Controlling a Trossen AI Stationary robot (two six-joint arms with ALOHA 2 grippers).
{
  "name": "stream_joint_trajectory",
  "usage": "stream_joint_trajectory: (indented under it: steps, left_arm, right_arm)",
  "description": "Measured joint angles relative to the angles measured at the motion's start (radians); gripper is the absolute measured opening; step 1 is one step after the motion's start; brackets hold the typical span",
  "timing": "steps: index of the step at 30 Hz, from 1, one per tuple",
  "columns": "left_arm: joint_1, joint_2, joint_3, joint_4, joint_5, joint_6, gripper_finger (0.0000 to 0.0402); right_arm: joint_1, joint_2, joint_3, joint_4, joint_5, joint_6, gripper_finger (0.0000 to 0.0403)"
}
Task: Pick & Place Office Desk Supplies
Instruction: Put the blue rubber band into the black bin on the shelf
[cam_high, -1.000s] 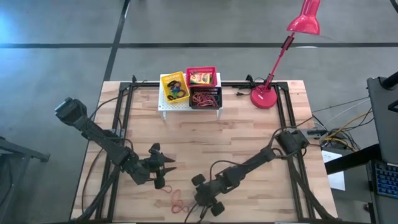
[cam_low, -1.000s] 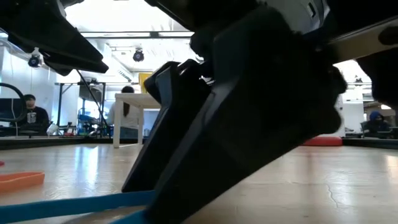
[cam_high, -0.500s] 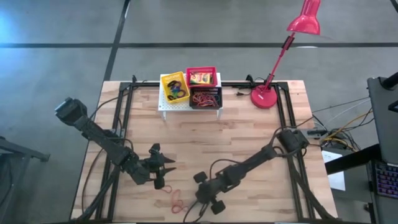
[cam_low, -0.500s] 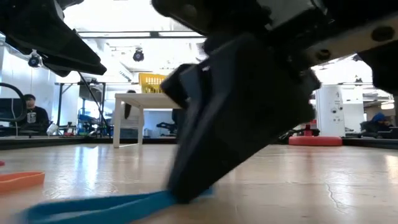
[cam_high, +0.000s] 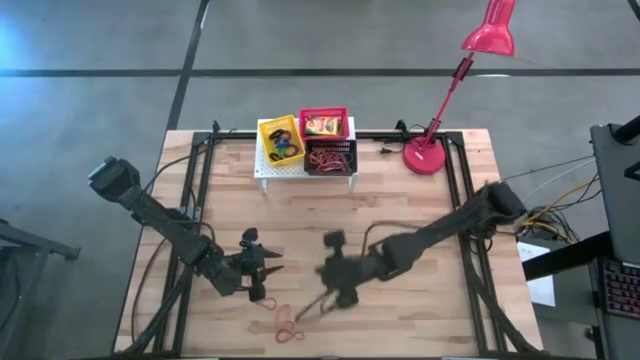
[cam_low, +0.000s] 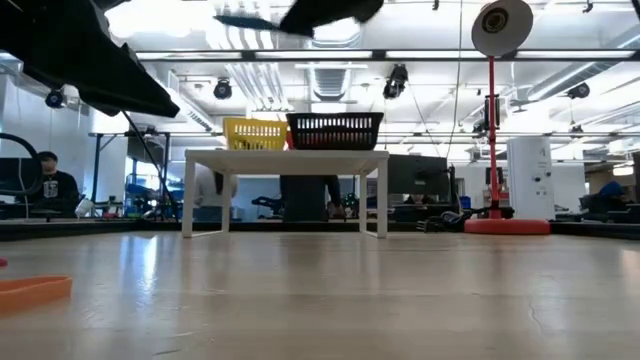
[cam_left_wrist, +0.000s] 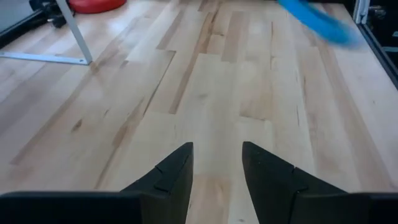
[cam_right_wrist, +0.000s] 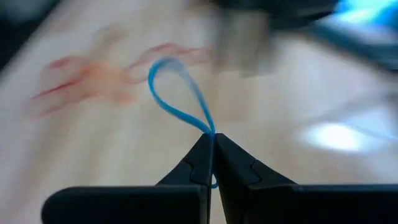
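Right claw (cam_right_wrist: 212, 144): clenched on a blue elastic loop (cam_right_wrist: 177, 99), lifted clear of the desk (cam_high: 400, 215) near its front edge.
Left claw (cam_high: 266, 268): fingers apart, gripping nothing, low over the desk beside the right claw.
Loose supplies: red-orange loops (cam_high: 286, 323) lie at the front edge, below both claws.
Step in hand: judged as pick made, carry beginning.
Next move: likely a reach to the far side, release over the yellow basket (cam_high: 280, 141) or its neighbours, red basket (cam_high: 323, 123) and black basket (cam_high: 330, 157).
Far corner: red desk lamp (cam_high: 452, 85).
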Motion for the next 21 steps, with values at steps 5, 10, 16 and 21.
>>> stream_joint_trajectory:
  steps: [5,10,16,21]
  left_arm:
    - [0.000,0.000,0.000,0.004,-0.001,0.018,0.0140]
    - [0.000,0.000,0.000,0.005,-0.001,0.010,0.0140]
    - [-0.001,0.000,0.000,0.004,-0.001,0.005,0.0140]
    - [-0.001,0.000,0.000,0.004,-0.001,0.004,0.0140]
  right_arm:
    - [-0.076,-0.112,-0.016,-0.002,0.300,0.054,0.0009]
    - [-0.232,-0.186,-0.032,0.004,0.379,0.157,0.0009]
    - [-0.431,-0.192,-0.035,-0.005,0.296,0.097,0.0009]
    - [-0.569,-0.191,-0.035,-0.022,0.032,0.078,0.0009]
